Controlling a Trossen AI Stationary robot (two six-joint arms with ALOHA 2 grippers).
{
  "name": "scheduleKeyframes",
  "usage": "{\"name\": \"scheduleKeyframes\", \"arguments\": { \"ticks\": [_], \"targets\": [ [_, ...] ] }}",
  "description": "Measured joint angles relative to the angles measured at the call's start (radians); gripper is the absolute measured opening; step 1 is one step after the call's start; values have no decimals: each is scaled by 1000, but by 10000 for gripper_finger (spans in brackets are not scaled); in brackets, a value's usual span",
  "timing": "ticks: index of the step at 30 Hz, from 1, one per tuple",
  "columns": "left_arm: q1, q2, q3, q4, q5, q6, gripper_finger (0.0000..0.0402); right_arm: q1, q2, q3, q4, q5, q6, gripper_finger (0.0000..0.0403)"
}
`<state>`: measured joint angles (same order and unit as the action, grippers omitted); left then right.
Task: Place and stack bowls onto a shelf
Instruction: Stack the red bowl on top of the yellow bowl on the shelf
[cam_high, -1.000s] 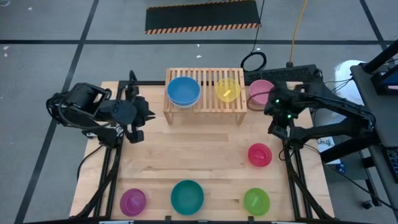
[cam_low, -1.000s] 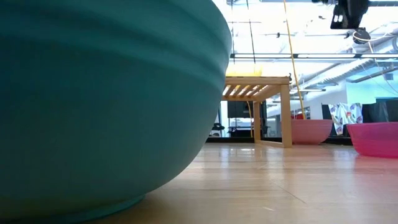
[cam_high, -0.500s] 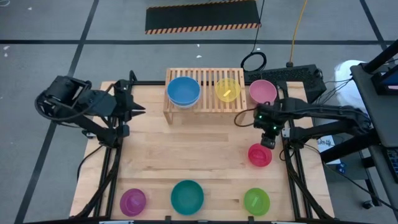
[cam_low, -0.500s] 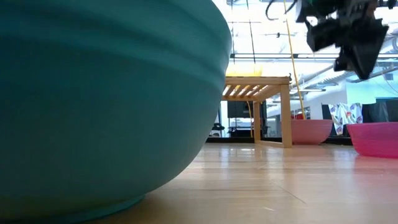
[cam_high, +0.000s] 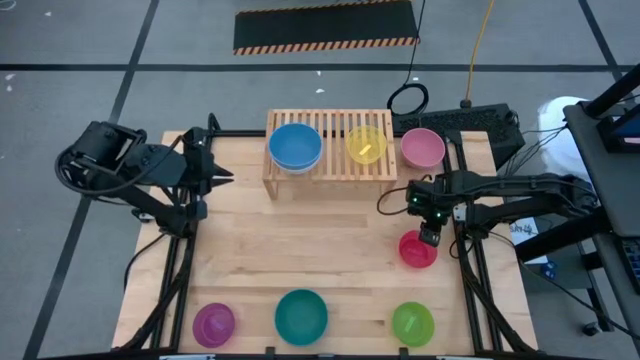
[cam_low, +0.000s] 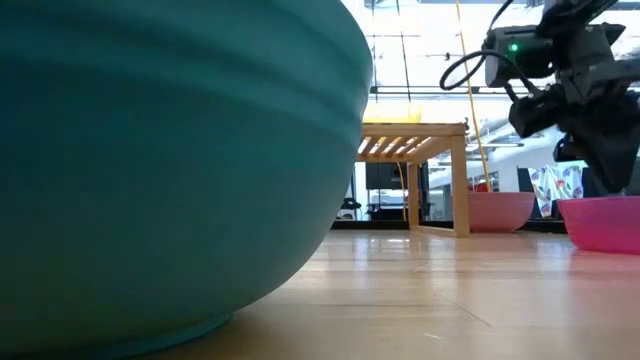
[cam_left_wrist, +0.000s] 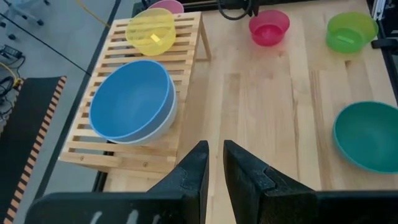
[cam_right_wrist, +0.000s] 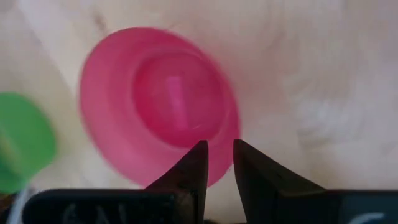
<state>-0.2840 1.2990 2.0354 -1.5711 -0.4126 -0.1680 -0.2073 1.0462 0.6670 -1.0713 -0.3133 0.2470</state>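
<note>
The light-wood shelf (cam_high: 330, 150) stands at the table's far middle. On it sit a blue bowl (cam_high: 295, 146), nested in a pale one (cam_left_wrist: 166, 122), and a yellow bowl (cam_high: 366, 144). A pink bowl (cam_high: 422, 148) rests on the table to the right of the shelf. The red bowl (cam_high: 414, 253) sits upright at the right. My right gripper (cam_right_wrist: 220, 155) hangs just over its far rim, pointing steeply down and narrowly open; no touch shows. My left gripper (cam_left_wrist: 214, 158) stays raised at the table's left, narrowly open with nothing between its fingers.
Along the near edge stand a purple bowl (cam_high: 213, 322), a teal bowl (cam_high: 301, 316) and a green bowl (cam_high: 412, 322). The teal bowl (cam_low: 170, 160) fills the left of the low view. Bare wood lies between the shelf and the near row.
My right gripper has dropped from high beside the pink bowl, moving toward the near edge, down to just over the red bowl, tipping steeper. My left arm first drew back toward the table's left edge, then kept still. No bowl has moved.
</note>
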Motion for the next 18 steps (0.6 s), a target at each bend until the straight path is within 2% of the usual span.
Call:
{"name": "scheduleKeyframes", "arguments": {
  "ticks": [2, 18],
  "targets": [
    [0, 0, 0, 0, 0, -2, 56, 0, 0, -11, 15, 28, -1, 67],
    [0, 0, 0, 0, 0, -24, 56, 0, 0, -83, 64, 21, 2, 67]
  ]
}}
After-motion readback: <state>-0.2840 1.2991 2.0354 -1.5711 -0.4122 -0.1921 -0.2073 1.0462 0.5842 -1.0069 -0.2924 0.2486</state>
